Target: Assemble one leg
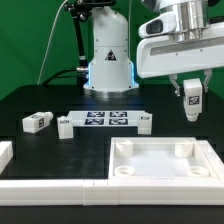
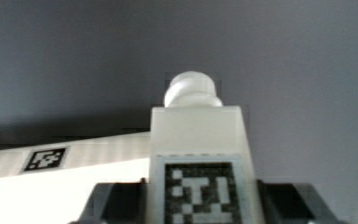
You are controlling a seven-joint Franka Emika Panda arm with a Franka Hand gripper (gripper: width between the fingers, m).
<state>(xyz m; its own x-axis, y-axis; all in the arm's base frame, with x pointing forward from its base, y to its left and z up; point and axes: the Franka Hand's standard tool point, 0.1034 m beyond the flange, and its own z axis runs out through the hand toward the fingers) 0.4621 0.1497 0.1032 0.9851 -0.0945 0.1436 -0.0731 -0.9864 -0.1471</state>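
Observation:
My gripper [image 1: 190, 104] is shut on a leg [image 1: 190, 96], a small white block with a black-and-white tag on its face, and holds it in the air above the far right corner of the large white tray-like piece [image 1: 140, 172]. In the wrist view the leg [image 2: 201, 140] stands between the two dark fingers [image 2: 115, 202] of the gripper [image 2: 202, 208], with its tag facing the camera and a round peg at its far end. Corner sockets show inside the tray-like piece.
The marker board [image 1: 103, 121] lies mid-table in front of the robot base [image 1: 108, 60]. A loose leg [image 1: 37, 122] lies at the exterior view's left, and another white block [image 1: 65, 127] lies by the board's end. A white piece [image 1: 5, 152] sits at the left edge. A tagged white surface [image 2: 48, 158] shows in the wrist view.

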